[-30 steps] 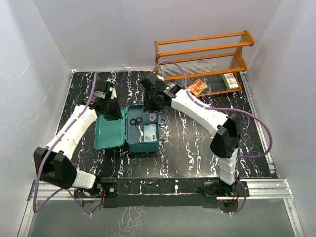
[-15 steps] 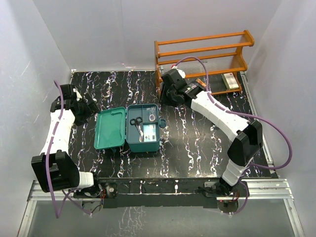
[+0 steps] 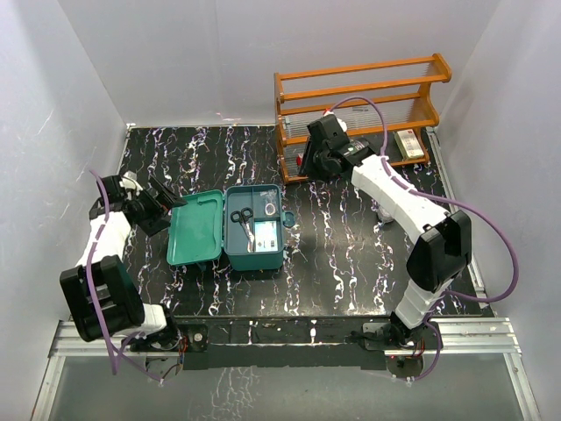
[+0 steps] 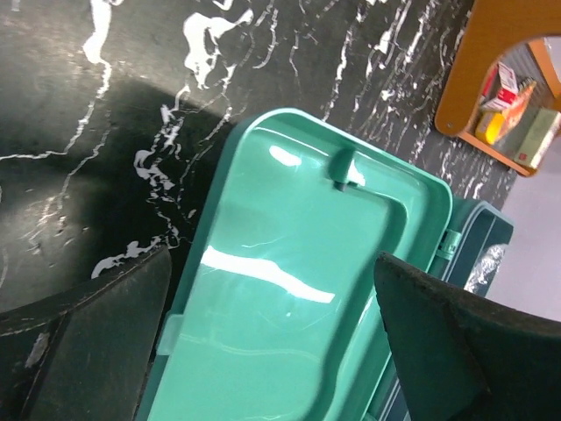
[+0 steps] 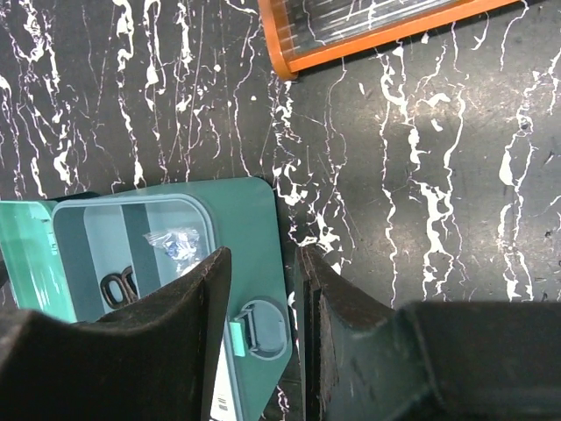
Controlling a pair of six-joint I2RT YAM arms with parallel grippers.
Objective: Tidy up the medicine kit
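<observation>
The medicine kit [image 3: 256, 230] lies open mid-table, its light teal lid [image 3: 193, 230] folded flat to the left. The base holds scissors [image 3: 241, 215], a small clear bag [image 3: 267, 209] and a white packet [image 3: 266, 232]. My left gripper [image 3: 165, 203] hovers just left of the lid, open wide and empty; in the left wrist view the lid's inside [image 4: 289, 289] fills the space below the left gripper [image 4: 272, 259]. My right gripper [image 3: 308, 165] hangs beyond the kit's far right corner, partly open and empty. In the right wrist view the kit's latch [image 5: 254, 329] shows under the right gripper [image 5: 263, 254].
An orange wooden rack [image 3: 359, 105] stands at the back right, with a white-green box [image 3: 408, 140] on its lower shelf. Its corner shows in the wrist views [image 4: 500, 79] [image 5: 368, 35]. White walls close in the black marbled table [image 3: 351, 254].
The left gripper has opened wide and drawn back left, off the lid. The right gripper has moved from above the kit's far edge toward the rack.
</observation>
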